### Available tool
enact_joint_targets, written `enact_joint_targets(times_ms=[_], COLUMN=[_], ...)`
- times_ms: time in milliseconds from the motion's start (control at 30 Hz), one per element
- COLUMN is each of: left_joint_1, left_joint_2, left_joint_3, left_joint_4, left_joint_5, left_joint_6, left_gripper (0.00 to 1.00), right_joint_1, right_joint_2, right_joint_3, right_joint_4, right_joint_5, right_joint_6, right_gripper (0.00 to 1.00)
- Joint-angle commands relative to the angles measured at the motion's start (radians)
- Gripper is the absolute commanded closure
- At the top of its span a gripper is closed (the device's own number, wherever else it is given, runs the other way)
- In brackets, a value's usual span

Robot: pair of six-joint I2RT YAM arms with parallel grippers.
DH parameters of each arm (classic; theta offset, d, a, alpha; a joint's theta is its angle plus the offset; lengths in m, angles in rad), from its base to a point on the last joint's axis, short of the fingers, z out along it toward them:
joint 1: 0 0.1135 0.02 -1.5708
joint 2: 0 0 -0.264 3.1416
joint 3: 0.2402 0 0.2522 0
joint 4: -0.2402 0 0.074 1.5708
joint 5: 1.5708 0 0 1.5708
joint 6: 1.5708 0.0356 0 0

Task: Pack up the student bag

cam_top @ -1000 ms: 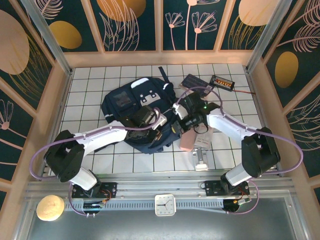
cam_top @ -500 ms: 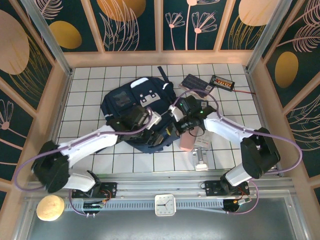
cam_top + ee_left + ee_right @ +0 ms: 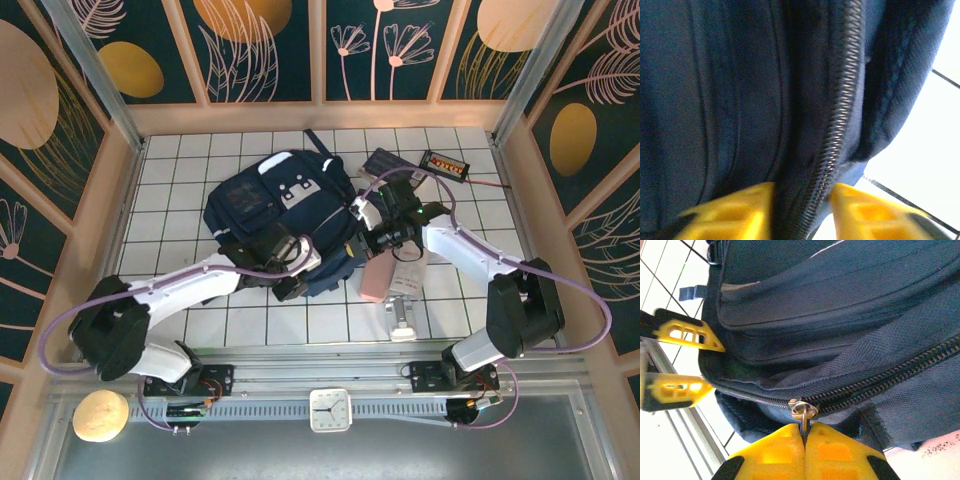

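Observation:
The student bag (image 3: 280, 205), navy blue with a white-grey buckled patch, lies on the tiled table slightly left of centre. My left gripper (image 3: 300, 275) is at its near edge. In the left wrist view its yellow fingers (image 3: 740, 210) press on a fold of bag fabric (image 3: 740, 90) with the zipper teeth (image 3: 840, 125) running between them. My right gripper (image 3: 372, 238) is at the bag's right side. In the right wrist view it (image 3: 804, 432) is shut on the metal zipper pull (image 3: 803, 412), with the open zipper line running up to the right.
A pink flat object (image 3: 375, 280) and a white item (image 3: 403, 320) lie right of the bag, under the right arm. A dark flat case (image 3: 385, 163) and a black device with a cable (image 3: 447, 163) sit at the back right. Wooden walls (image 3: 115, 210) enclose the table.
My left gripper opened, moved toward the bag's near edge and is closing on the fabric there. My right gripper shifted slightly up and toward the back with the zipper pull, and the bag barely moved.

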State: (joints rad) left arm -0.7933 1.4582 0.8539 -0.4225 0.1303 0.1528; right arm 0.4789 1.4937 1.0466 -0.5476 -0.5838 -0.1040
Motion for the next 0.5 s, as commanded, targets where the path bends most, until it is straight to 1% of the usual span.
enact_joint_targets(times_ms=[0,67,100,200,267,400,467], left_joint_1=[-0.003,-0.002,-0.003,-0.003,-0.002,-0.003,-0.003], left_joint_2=[0.079,0.113,0.118,0.113,0.111,0.113,0.104], left_joint_3=[0.020,0.045,0.055,0.074,0.080,0.092,0.097], left_joint_4=[0.030,0.053,0.071,0.166,0.226,0.321,0.330], left_joint_5=[0.040,0.050,0.057,0.092,0.097,0.138,0.127], left_joint_6=[0.024,-0.008,-0.034,-0.141,-0.208,-0.332,-0.368], left_gripper=[0.88,0.98,1.00,1.00,1.00,1.00,1.00], right_joint_1=[-0.011,-0.008,-0.004,0.030,0.062,0.162,0.195], right_joint_2=[0.015,0.023,0.023,0.014,-0.002,-0.030,-0.030], right_joint_3=[0.051,0.052,0.050,0.036,0.010,-0.072,-0.102], right_joint_4=[-0.028,-0.031,-0.033,-0.025,0.003,0.120,0.160], right_joint_5=[-0.031,-0.033,-0.030,-0.014,-0.010,-0.017,-0.001], right_joint_6=[-0.026,-0.015,-0.006,0.038,0.087,0.215,0.250], right_gripper=[1.00,1.00,1.00,1.00,1.00,1.00,1.00])
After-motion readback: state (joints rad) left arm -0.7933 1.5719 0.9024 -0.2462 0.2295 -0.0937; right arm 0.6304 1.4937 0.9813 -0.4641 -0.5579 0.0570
